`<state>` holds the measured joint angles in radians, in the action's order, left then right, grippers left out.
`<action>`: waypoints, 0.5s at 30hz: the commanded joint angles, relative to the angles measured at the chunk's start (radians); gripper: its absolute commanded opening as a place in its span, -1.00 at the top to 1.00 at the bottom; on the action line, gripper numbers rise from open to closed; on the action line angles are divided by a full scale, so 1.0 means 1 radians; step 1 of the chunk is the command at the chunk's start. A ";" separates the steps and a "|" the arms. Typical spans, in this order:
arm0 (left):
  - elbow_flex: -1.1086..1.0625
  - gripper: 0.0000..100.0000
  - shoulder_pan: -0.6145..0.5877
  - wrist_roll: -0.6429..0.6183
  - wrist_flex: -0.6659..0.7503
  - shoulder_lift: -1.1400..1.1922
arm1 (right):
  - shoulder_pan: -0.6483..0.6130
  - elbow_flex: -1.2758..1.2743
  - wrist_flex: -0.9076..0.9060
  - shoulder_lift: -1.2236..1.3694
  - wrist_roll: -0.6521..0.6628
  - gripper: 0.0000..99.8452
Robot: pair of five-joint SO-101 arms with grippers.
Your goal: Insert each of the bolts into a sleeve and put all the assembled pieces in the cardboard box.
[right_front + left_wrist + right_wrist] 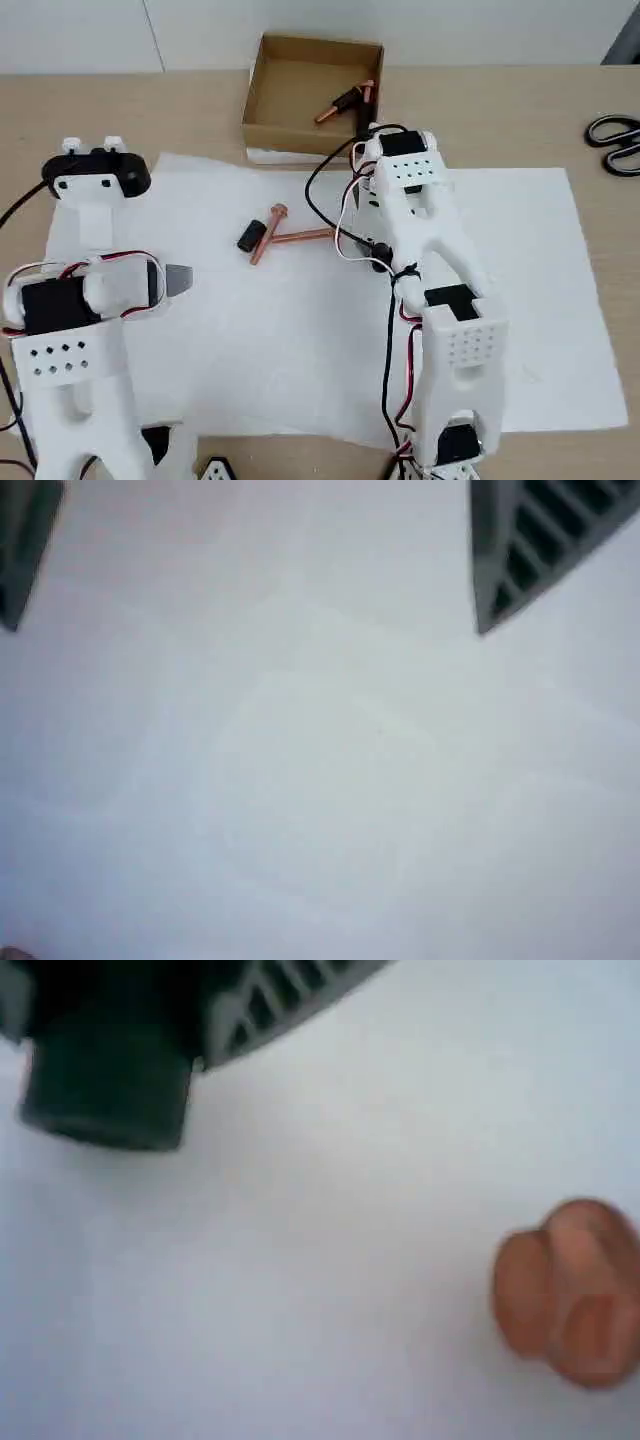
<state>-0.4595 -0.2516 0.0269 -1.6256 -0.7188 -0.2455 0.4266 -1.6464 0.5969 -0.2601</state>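
The right gripper looks clamped on a short black plastic sleeve, though the view is soft this close and I wouldn't swear to the grip. It sits in the upper left of the right wrist view, low over the white paper sheet. The rounded head of a copper-coloured metal bolt lies on the paper at the lower right of that view, apart from the sleeve.

In the high view this gripper sits just right of centre. To its left a flat-lying copper bolt crosses a slanted copper bolt. A loose black sleeve lies just beside the slanted one.

The left gripper has its fingers spread wide with nothing between them and hangs over bare paper at the centre left of the high view.

At top centre, the brown cardboard box holds an assembled bolt and sleeve.
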 commanded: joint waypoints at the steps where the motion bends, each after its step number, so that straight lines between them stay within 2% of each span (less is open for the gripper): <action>1: 0.050 0.45 0.006 -0.005 0.023 -0.014 | 0.002 0.006 0.015 0.007 0.012 0.99; 5: 0.050 0.45 0.006 -0.005 0.021 -0.014 | -0.001 0.005 0.005 0.039 0.126 0.99; 13: 0.048 0.45 0.006 -0.005 0.021 -0.014 | -0.010 0.005 -0.022 0.105 0.130 0.99; 15: 0.048 0.45 0.006 -0.005 0.021 -0.014 | -0.010 0.003 -0.022 0.114 0.130 0.92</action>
<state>-0.4595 -0.2516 0.0269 -1.6256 -0.7188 -0.2424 0.4419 -1.6617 0.6767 -0.1373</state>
